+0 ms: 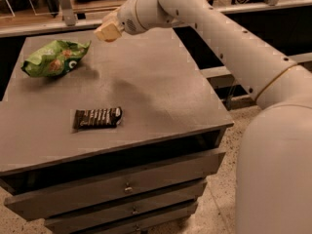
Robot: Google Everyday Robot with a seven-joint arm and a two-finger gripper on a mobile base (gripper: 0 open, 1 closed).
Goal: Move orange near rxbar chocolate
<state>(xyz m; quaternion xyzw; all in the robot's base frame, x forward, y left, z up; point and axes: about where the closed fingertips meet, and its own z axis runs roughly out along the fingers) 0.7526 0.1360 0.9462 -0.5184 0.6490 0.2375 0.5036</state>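
The rxbar chocolate [97, 118], a flat dark brown bar with white lettering, lies on the grey table top [156, 82] towards the front left. My gripper [108, 31] hangs above the far middle of the table, to the right of the green snack bag [54, 58] and well behind the bar. Its cream-coloured tip points left and down. No orange shows on the table; if the gripper holds it, it is hidden.
The green snack bag lies at the table's far left corner. The table has drawers [126, 186] below its front edge. A shelf rail [48, 26] runs behind the table. My white arm [234, 48] reaches in from the right over the table's right side.
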